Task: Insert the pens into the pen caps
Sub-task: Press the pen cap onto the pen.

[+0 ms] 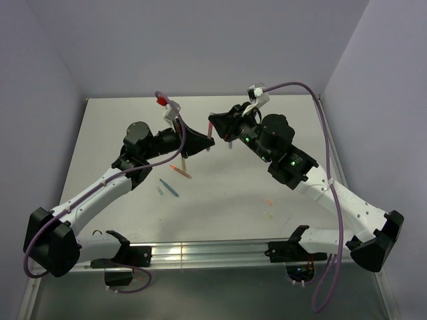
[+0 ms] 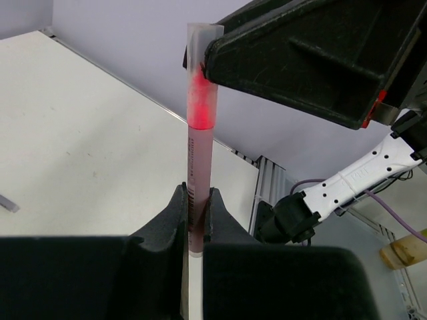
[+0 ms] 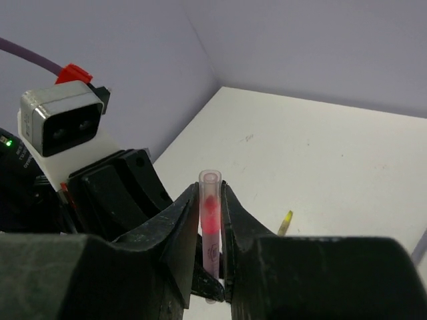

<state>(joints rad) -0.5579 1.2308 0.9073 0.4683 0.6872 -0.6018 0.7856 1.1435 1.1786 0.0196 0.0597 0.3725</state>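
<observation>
While the left fingers (image 2: 175, 220) clamp one pen (image 2: 199, 193) upright, a cap (image 2: 202, 80) looks seated on its tip. The right fingers (image 3: 179, 233) flank that cap, though I cannot tell whether they grip it. Loose pens (image 1: 180, 171) below that pen wait on the bench (image 1: 236, 155).

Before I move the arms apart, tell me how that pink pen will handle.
Probably stiff: the pink pen stands straight though the left hand pinches only its lower end. Likely light, being so thin. Its smooth round barrel may slip or roll if dropped.
</observation>
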